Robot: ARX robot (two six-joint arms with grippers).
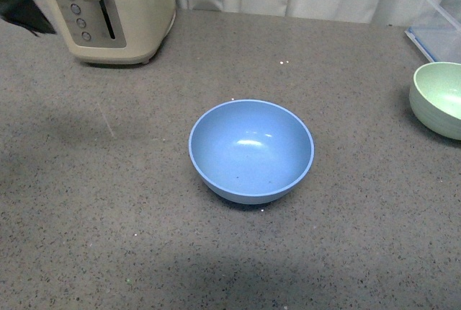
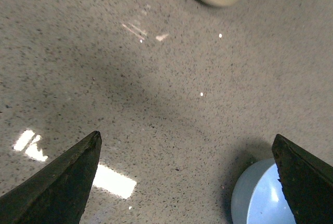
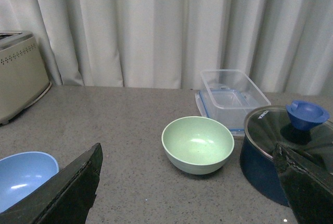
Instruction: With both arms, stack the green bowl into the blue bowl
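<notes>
The blue bowl point(image 1: 251, 150) stands upright and empty in the middle of the grey counter. Part of it shows in the left wrist view point(image 2: 258, 194) and in the right wrist view point(image 3: 23, 177). The green bowl point(image 1: 441, 99) stands upright and empty at the right edge of the front view. It sits in the middle of the right wrist view point(image 3: 197, 144). My left gripper point(image 2: 186, 146) is open and empty above bare counter beside the blue bowl. My right gripper point(image 3: 187, 156) is open and empty, facing the green bowl from a distance.
A cream toaster point(image 1: 108, 9) stands at the back left. A clear plastic container point(image 3: 232, 97) stands behind the green bowl. A dark blue pot with a glass lid point(image 3: 289, 148) stands close beside the green bowl. A curtain point(image 3: 156, 26) hangs behind the counter.
</notes>
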